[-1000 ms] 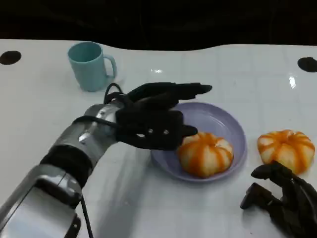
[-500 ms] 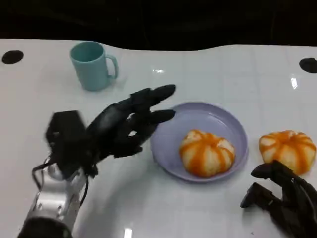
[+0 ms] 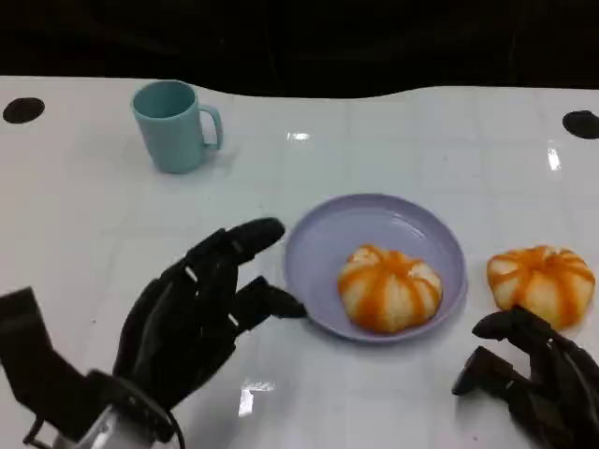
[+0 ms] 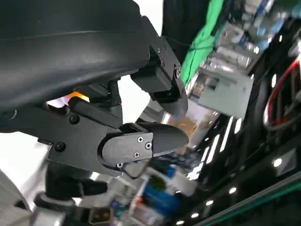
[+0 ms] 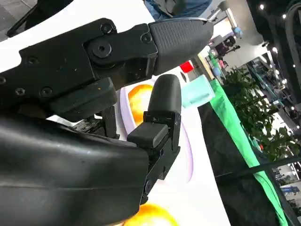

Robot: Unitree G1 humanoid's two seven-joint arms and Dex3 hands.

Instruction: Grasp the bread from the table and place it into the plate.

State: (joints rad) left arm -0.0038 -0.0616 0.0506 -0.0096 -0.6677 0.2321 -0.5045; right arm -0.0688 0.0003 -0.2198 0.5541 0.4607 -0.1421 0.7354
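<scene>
The right hand (image 3: 533, 383) lay low with fingers loosely curled on nothing, the second bun (image 3: 541, 281) just beyond its fingertips, untouched on the table (image 3: 402, 140). The left hand (image 3: 201, 313) had drawn back from over the plate (image 3: 323, 243) toward the robot, fingers spread and empty, tips just short of the rim. One bun (image 3: 388, 288) sat in the plate, released, so that placement looked finished; the other likely came next. Well beyond the fingers stood the cup (image 3: 173, 124).
</scene>
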